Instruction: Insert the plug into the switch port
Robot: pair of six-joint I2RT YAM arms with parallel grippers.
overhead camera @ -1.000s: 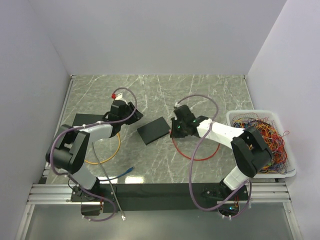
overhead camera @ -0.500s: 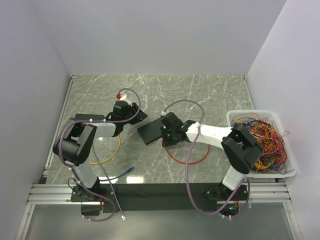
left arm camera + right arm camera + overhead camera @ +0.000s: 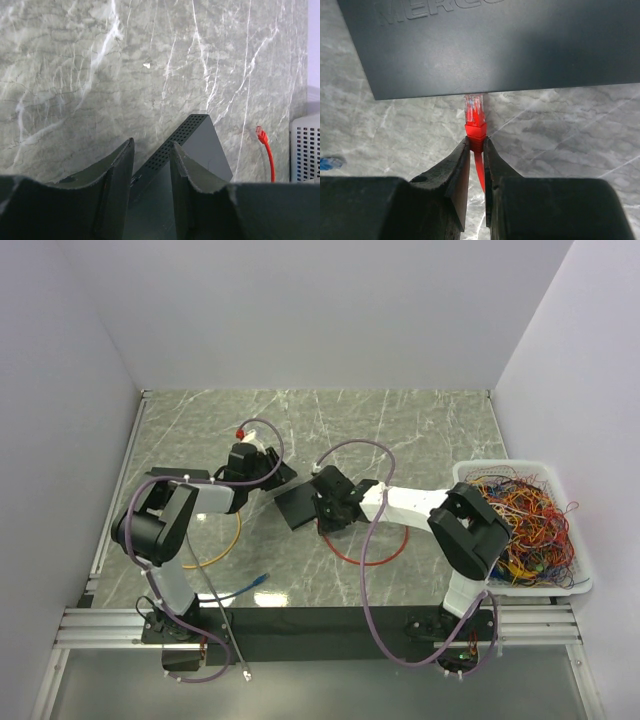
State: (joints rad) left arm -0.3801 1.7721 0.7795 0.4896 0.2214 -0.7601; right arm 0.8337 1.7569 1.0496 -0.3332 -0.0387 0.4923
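While my right claw [image 3: 476, 145] pinches the ridged red plug [image 3: 475, 117] at the matte black box [image 3: 495, 45] — I can't tell whether my left claw [image 3: 151, 150] grips.

Raised lettering is picked out on the dark top of the switch [image 3: 495, 45] in the right wrist view. "MERC" can be read, and the following letters are cut off by the upper edge.

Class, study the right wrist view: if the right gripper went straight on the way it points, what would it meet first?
The right gripper holds a plug, which would likely meet the switch at its near edge first; any port there is hidden.
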